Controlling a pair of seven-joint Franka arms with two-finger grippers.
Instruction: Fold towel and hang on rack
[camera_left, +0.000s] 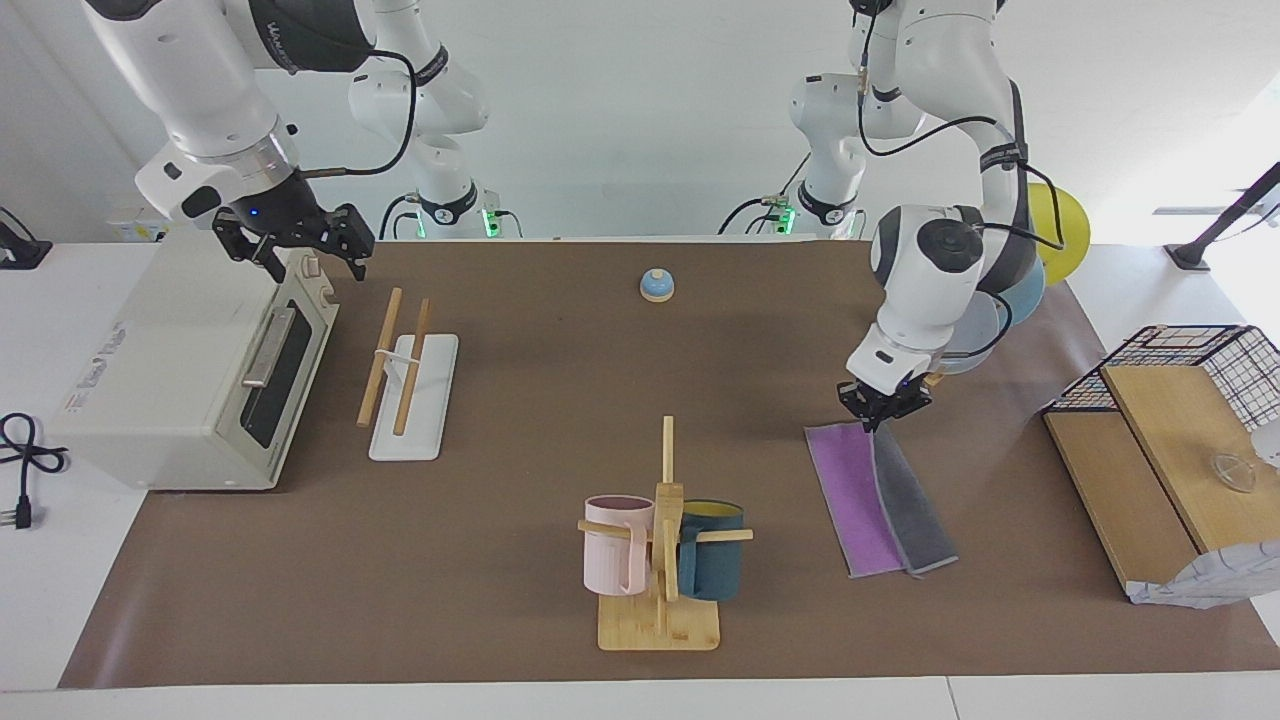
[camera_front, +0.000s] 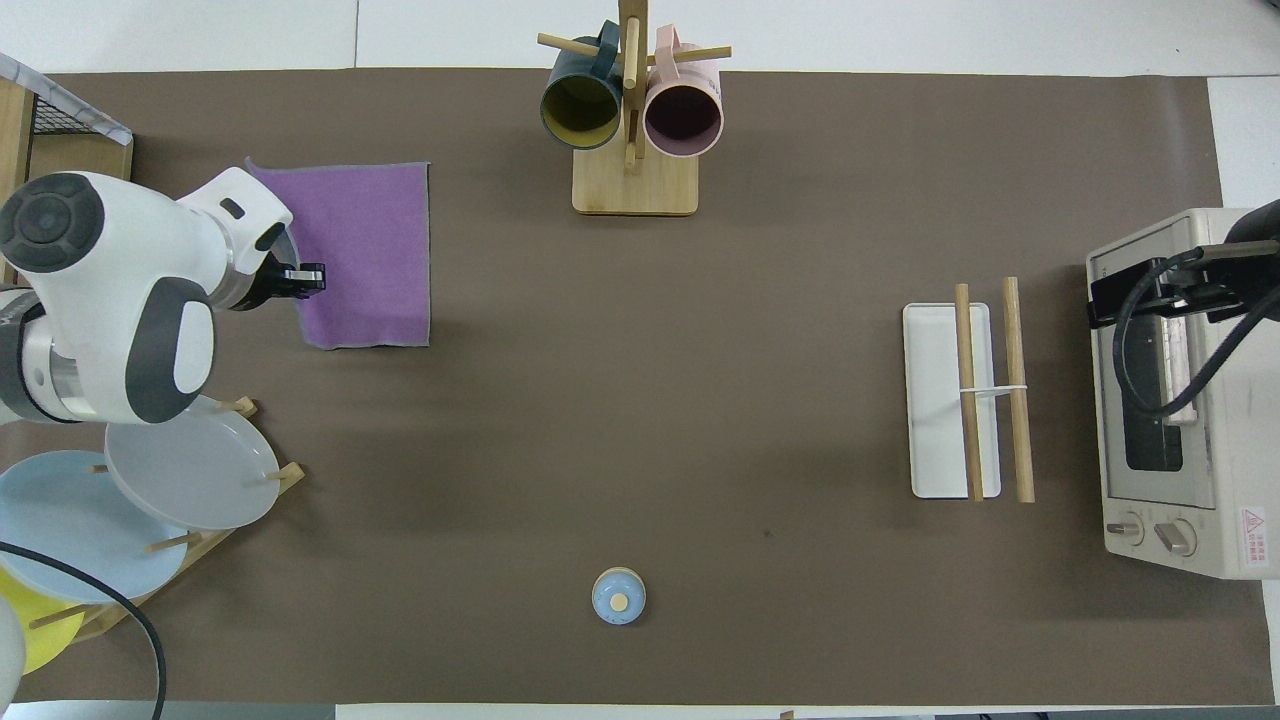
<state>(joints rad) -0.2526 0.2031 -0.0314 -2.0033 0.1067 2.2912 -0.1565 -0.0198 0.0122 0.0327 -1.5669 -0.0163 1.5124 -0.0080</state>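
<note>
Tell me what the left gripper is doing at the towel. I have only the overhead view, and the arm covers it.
Observer: The left gripper is shut on a corner of the towel, just above the cloth.
Operator: Describe the fold.
Observer: The held side is turned over, so a dark grey strip faces up beside the purple one.
Operator: Check the right gripper.
Observer: The right gripper hangs open above the toaster oven, waiting.
</note>
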